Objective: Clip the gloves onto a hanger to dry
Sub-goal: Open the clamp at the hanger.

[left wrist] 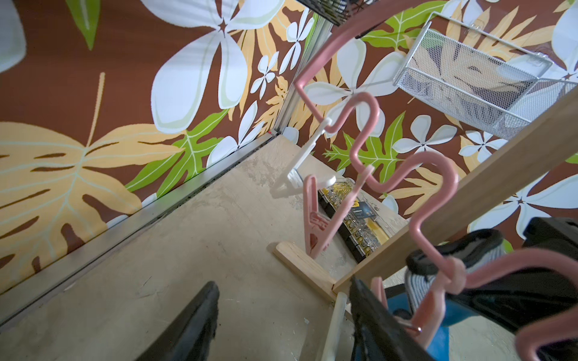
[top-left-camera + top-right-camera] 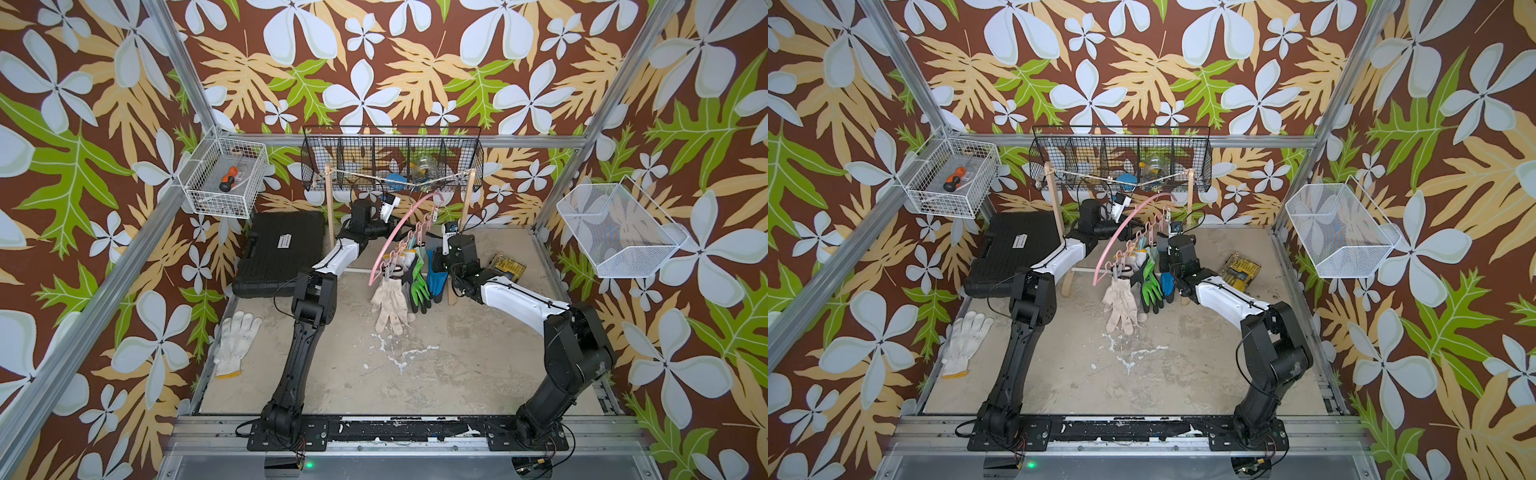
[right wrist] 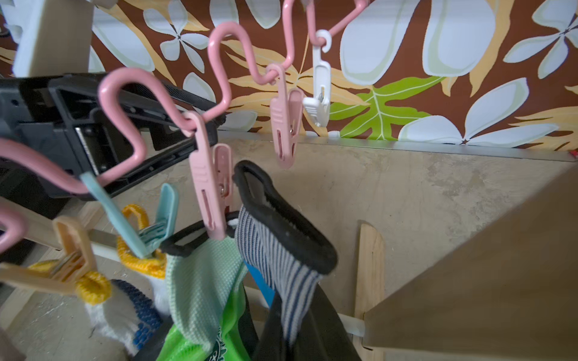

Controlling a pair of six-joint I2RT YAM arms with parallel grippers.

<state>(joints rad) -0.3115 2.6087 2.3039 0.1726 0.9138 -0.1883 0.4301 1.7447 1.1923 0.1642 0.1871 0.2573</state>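
Up close, the hanger (image 3: 125, 73) is smooth, glossy pink plastic. Its clips (image 3: 208, 184) are matt plastic with small metal springs. The blue glove (image 3: 275, 259) shows a ribbed, striped knit cuff edged in black cloth, and the green glove (image 3: 200, 281) a finer knit. The beige glove (image 2: 390, 299) is coarse, grubby knit, the white glove (image 2: 235, 338) cleaner. Around them are a bare pale wood rack (image 3: 370, 268), a scuffed matt tabletop (image 2: 457, 365), a white coated wire basket (image 2: 220, 203), a textured black plastic case (image 2: 270, 266) and a brushed aluminium frame (image 2: 178, 62).

Gloves (image 2: 419, 286) hang on hanger (image 2: 381, 249) at centre; loose glove (image 2: 235, 340) lies left, before case (image 2: 278, 253).
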